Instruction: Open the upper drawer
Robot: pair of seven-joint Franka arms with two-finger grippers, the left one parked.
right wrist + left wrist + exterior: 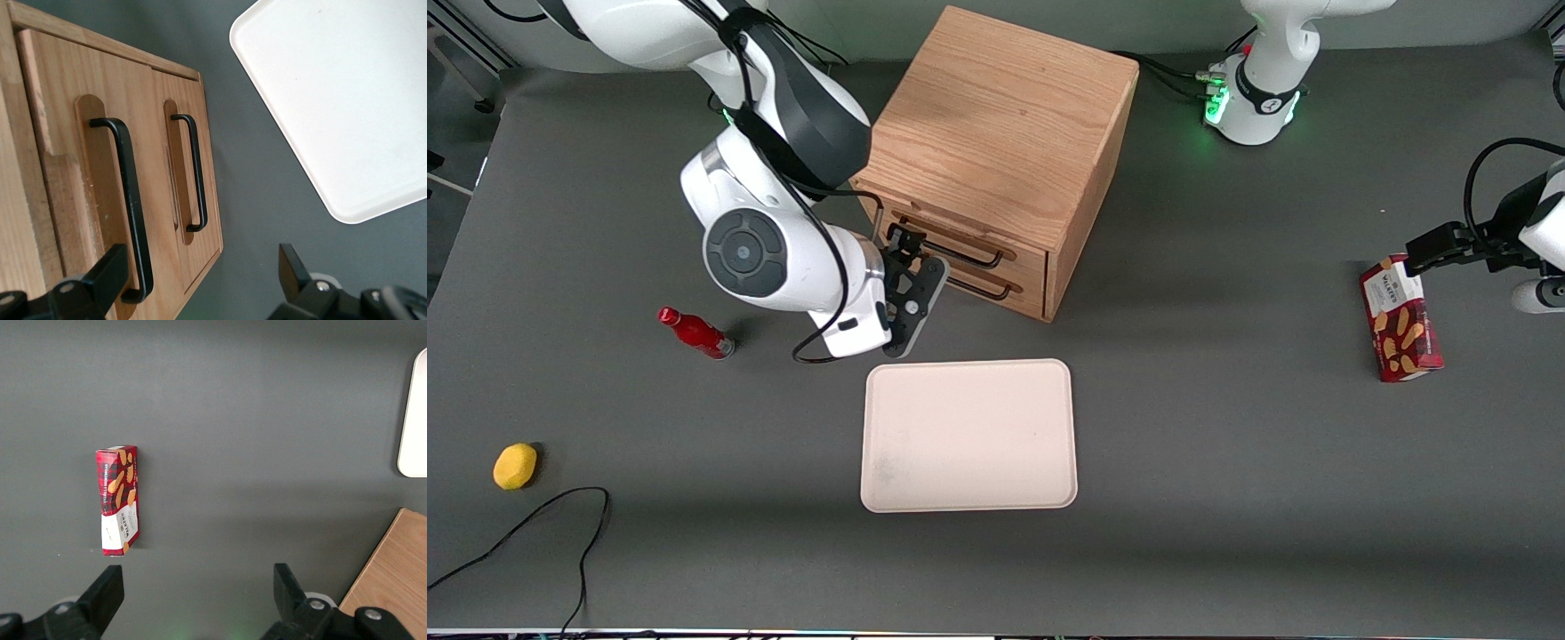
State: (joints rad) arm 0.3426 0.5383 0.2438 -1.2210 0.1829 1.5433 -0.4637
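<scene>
Our tool (pixel 904 267) hangs just in front of the cabinet (pixel 996 133), at the working-arm end of the drawer fronts, with its fingers spread wide and nothing between them. In the right wrist view one fingertip (pixel 110 270) sits right beside the end of the upper drawer's handle (pixel 130 207), while the other fingertip (pixel 290 267) stands well clear of the wood, over the tabletop (pixel 253 193). The upper drawer (pixel 960 242) looks shut, flush with the cabinet face, with the lower drawer (pixel 983 286) directly beneath it and its own handle (pixel 195 173) close by.

We judge the grasp is not yet made, and the risks lie in how we close. The two handles run parallel and near each other, so a small drift downward would put us on the lower one and open the wrong drawer. We are also at the very end of the bar, not its middle; pulling from there could skew the drawer in its slot and jam it, or let the thin wire slip out of the fingers. The tray (pixel 969 436) lies on the tabletop nearer the front camera than the tool, and a long pull outward might bring our wrist over it.
</scene>
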